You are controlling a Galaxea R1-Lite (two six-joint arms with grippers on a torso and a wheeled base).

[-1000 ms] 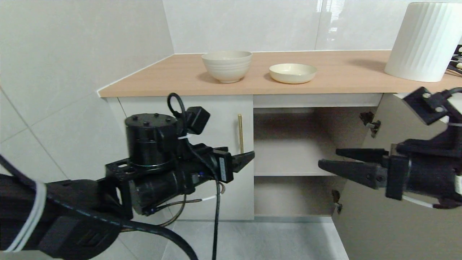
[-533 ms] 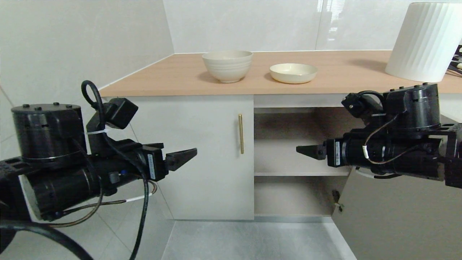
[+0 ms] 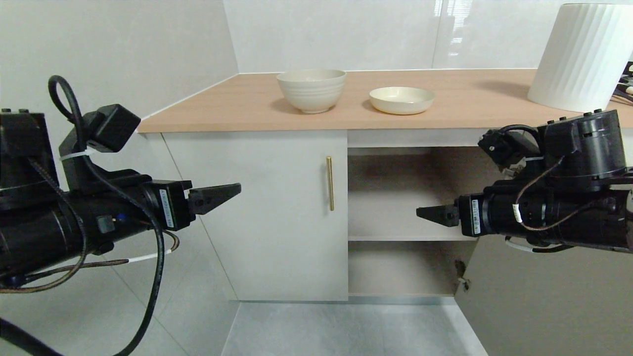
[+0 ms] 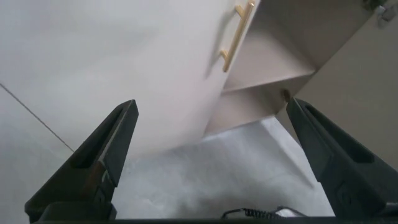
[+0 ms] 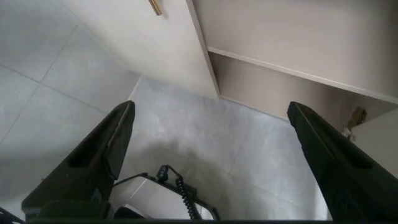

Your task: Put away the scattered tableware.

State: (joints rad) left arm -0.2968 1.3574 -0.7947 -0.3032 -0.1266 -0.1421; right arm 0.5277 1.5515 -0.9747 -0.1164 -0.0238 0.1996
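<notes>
Though the head view catches bowl (image 3: 310, 89) and dish (image 3: 401, 100), wrist views face floor (image 4: 211, 168).

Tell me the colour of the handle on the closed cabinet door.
Brass-gold. The handle shows best in the head view.

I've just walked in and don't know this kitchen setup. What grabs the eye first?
Two cream dishes sit on the wooden countertop: a deep bowl and, to its right, a shallow bowl. Below them, the cupboard has its right half open, showing a shelf. The left pincer and right pincer, both open and holding nothing, flank the cupboard front.
</notes>
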